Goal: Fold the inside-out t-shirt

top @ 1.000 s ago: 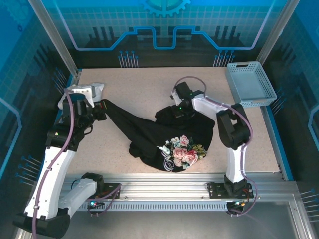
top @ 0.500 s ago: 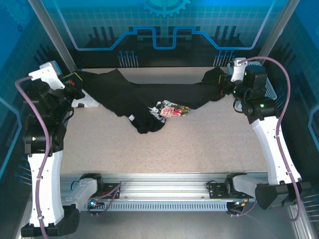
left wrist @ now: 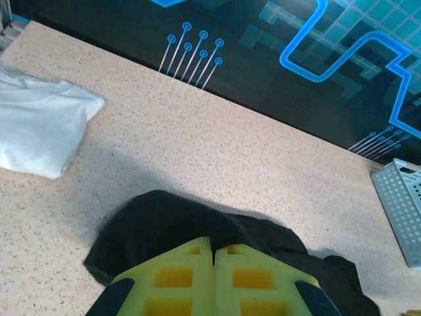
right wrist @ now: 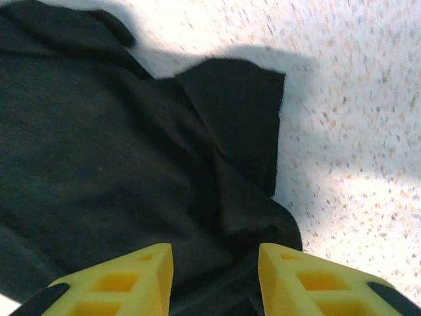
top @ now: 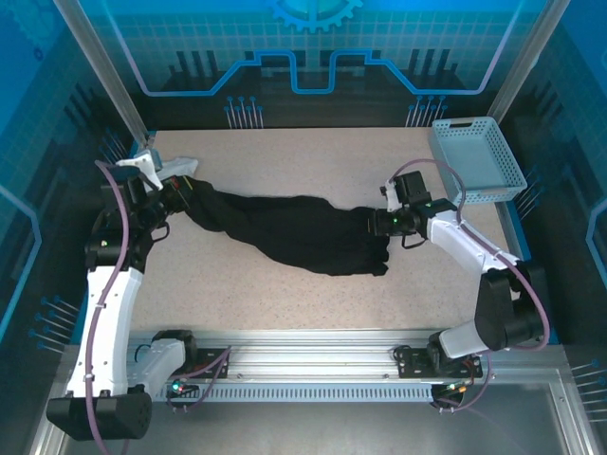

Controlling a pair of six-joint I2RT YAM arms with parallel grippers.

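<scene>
A black soft cloth t-shirt (top: pixel 294 232) lies stretched in a long, rumpled band across the middle of a speckled beige worktop (top: pixel 313 161). It runs from the left gripper (top: pixel 183 194) near the left edge to the right gripper (top: pixel 379 225) right of centre. Seen from the left wrist, the left gripper's yellow jaws are pressed together with the end of the shirt bunched at their tips (the overhead view shows the cloth running straight into them), so they grip the garment. The right gripper's jaws stand apart over the shirt's other end, with black cloth lying below the gap between them and nothing pinched. Here the fabric settles in soft creases, and one flap spreads onto the bare worktop. A small white folded garment (top: pixel 175 166) sits at the far-left corner, just behind the left gripper and near the shirt's end. A pale grey perforated plastic basket (top: pixel 474 156) stands at the far-right corner, well apart from the shirt
</scene>
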